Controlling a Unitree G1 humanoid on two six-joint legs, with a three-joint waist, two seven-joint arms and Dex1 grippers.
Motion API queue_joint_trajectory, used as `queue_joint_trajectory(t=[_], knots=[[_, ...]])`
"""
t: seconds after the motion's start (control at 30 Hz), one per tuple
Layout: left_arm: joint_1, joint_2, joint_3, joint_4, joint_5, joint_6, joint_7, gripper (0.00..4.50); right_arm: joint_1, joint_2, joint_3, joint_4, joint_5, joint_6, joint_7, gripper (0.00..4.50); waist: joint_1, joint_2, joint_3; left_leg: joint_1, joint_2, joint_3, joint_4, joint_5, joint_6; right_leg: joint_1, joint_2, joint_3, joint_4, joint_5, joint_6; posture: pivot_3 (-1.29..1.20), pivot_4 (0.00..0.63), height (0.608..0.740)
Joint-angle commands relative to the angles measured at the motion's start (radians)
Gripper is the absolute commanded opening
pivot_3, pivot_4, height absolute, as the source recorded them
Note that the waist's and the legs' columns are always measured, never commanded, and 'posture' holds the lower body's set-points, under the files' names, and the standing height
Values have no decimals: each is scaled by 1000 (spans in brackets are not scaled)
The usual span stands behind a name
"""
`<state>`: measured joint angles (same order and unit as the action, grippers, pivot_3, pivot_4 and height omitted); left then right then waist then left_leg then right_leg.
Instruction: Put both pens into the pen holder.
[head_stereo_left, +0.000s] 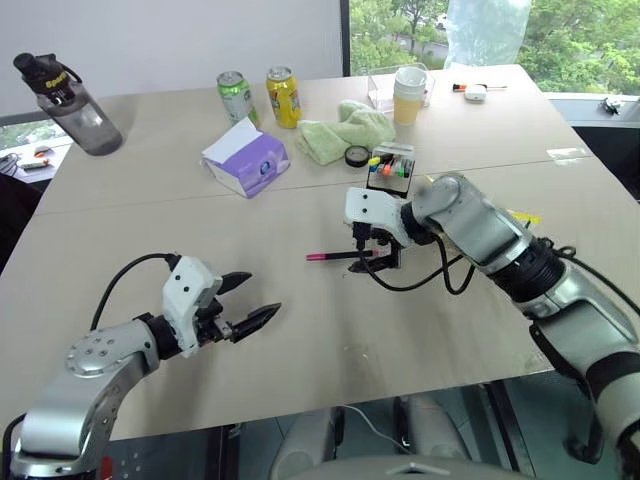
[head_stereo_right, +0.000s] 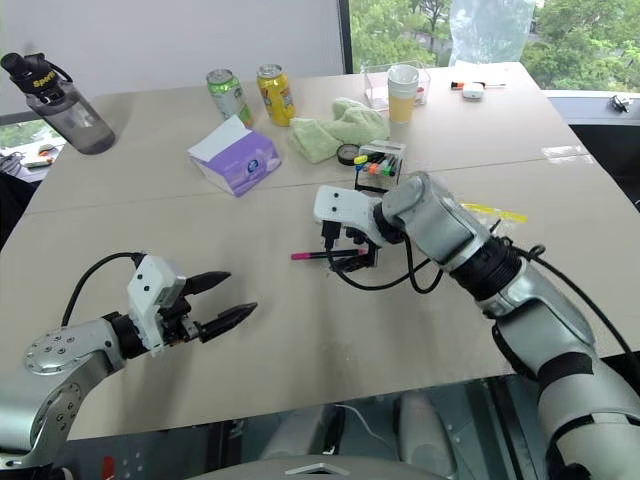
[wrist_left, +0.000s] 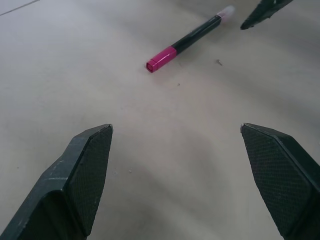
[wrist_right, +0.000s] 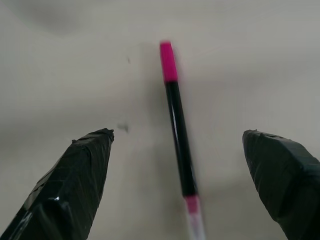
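Observation:
A black-barrelled pen (head_stereo_left: 335, 256) with magenta-pink ends lies flat on the table in the middle. My right gripper (head_stereo_left: 374, 256) points down over its right end. In the right wrist view this gripper (wrist_right: 177, 133) is open and the pen (wrist_right: 176, 117) lies between its fingers, untouched. My left gripper (head_stereo_left: 264, 294) hovers open and empty near the table's front left, aimed toward the pen (wrist_left: 187, 40). The pen holder (head_stereo_left: 391, 168), a black mesh box with bright marker tops, stands just behind the right gripper.
A purple-white tissue box (head_stereo_left: 246, 158), two cans (head_stereo_left: 236, 97), a green cloth (head_stereo_left: 340, 130) and a paper cup (head_stereo_left: 409, 95) stand at the back. A dark water bottle (head_stereo_left: 70, 105) is far left. A yellow strip (head_stereo_left: 521, 216) lies beside my right arm.

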<state>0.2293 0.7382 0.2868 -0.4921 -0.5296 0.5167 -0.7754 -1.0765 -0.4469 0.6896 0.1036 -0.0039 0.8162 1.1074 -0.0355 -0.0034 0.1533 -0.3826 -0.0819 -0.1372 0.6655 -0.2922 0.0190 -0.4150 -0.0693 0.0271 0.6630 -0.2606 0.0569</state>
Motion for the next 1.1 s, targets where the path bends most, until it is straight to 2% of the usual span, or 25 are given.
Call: queue_joint_trajectory(t=[0.03,0.27,0.57,0.6,0.7,0.87,0.9,1.1], knots=[[-5,-8,-2,-38,6,-11,17,4202,-90,30,33,83,-73,-30,2,4415,-2,0,0,0,0,0,0,0,0,0,0,0,0,0,0,0,150,740],[-25,-6,1,-18,14,-18,19,4202,-145,132,118,241,-168,-104,31,4415,-5,0,0,0,0,0,-1,0,0,-1,0,0,0,0,0,0,150,740],[-48,-2,-5,13,32,-30,7,4202,-185,228,142,427,-222,-160,126,4415,-5,1,0,0,0,0,-1,0,0,-1,0,-2,0,0,0,0,150,740],[-49,-4,-12,15,35,-31,5,4202,-188,240,146,451,-233,-170,131,3915,-6,1,0,0,0,0,-1,0,0,-1,0,-2,0,0,0,0,150,740],[-58,-8,-21,20,40,-33,5,4202,-194,274,143,508,-244,-184,160,2841,-11,1,0,1,0,1,-1,0,0,-1,1,-2,1,0,0,0,150,740],[-61,-11,-22,20,43,-35,6,4202,-193,305,128,551,-262,-203,184,373,-12,1,0,4,0,1,-2,1,-2,-1,2,-1,3,0,0,0,150,740],[-61,-12,-21,18,42,-34,9,4202,-192,307,122,552,-265,-205,186,62,-12,1,0,4,1,1,-2,1,-3,-1,2,-1,4,0,-1,0,150,740],[-58,-18,-13,4,36,-26,24,4202,-196,314,35,526,-237,-216,150,62,-11,1,0,3,0,1,-1,2,-3,-2,1,-1,7,0,-1,0,150,740]])
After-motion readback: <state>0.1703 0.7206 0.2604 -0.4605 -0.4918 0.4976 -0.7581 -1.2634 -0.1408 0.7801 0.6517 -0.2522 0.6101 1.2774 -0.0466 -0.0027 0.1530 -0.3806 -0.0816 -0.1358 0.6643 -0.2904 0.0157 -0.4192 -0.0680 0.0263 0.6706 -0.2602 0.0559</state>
